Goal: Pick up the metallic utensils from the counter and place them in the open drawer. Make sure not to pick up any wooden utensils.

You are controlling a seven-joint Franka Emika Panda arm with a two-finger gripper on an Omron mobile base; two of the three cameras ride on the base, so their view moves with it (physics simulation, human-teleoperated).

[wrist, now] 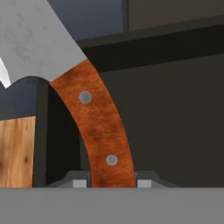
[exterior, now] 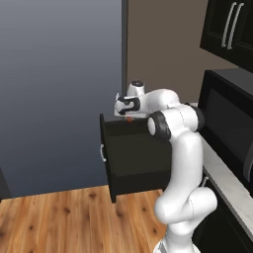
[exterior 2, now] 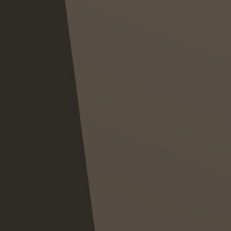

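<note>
orange-red handle of the knife [wrist: 98, 131] clamped between the fingers [wrist: 143, 183], silver blade up, held over the open drawer [exterior: 136, 158] near its back edge. not yet released. thin silvery utensil unseen; likely still to fetch.

In the left base view the open drawer [exterior: 136, 158] juts out leftward over the wooden floor [exterior: 74, 220], with the tool [exterior: 127, 114] directly above its far top edge and a blank wall [exterior: 59, 94] behind it. To the right of the drawer a counter [exterior: 225, 180] runs from near to far, with a microwave [exterior: 230, 118] on it and cabinet doors [exterior: 230, 27] above. In the hand view the knife [wrist: 98, 118] stands between the tool's fingertips [wrist: 79, 183], its blade away from the tool, with the drawer's inside behind it and the floor to the left.
</note>
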